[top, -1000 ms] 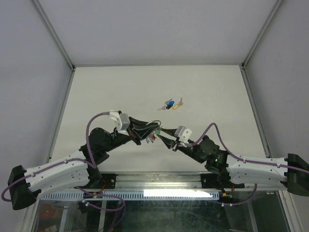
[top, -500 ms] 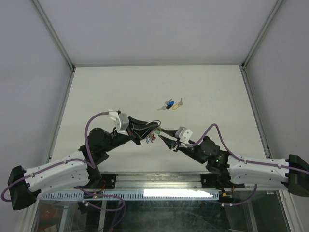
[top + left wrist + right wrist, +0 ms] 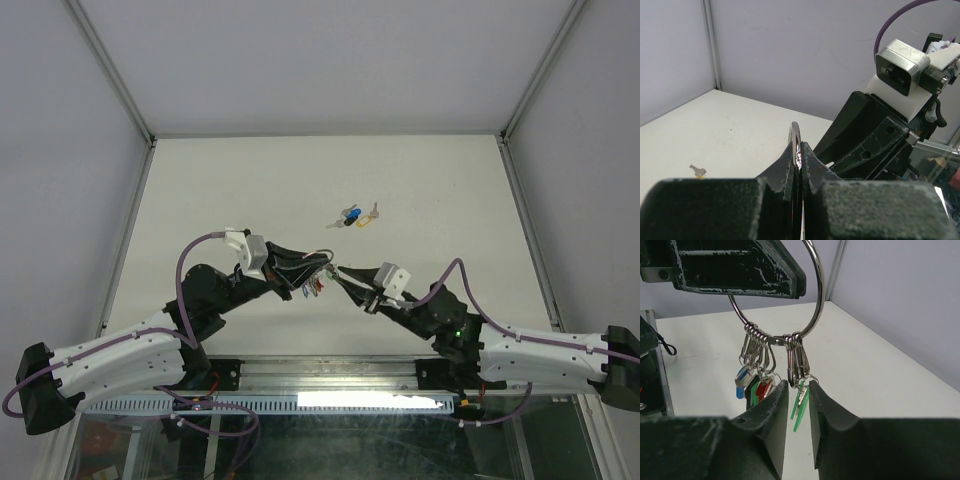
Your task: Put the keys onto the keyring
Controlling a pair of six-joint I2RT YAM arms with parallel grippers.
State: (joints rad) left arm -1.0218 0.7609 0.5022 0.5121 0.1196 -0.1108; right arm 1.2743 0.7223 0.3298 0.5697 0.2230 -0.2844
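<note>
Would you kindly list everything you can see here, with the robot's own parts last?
keys: three, blue, yellow and black heads, loose mid-table
keyring: one, silver, held above table
hung keys: bunch, green, red and blue heads, on keyring
table: one, white, under all
left gripper: one, black, shut on keyring
right gripper: one, black, below keyring, jaws narrowly apart among hung keys

One keyring [image 3: 821,290] and, seemingly, three loose keys [image 3: 353,216].
</note>
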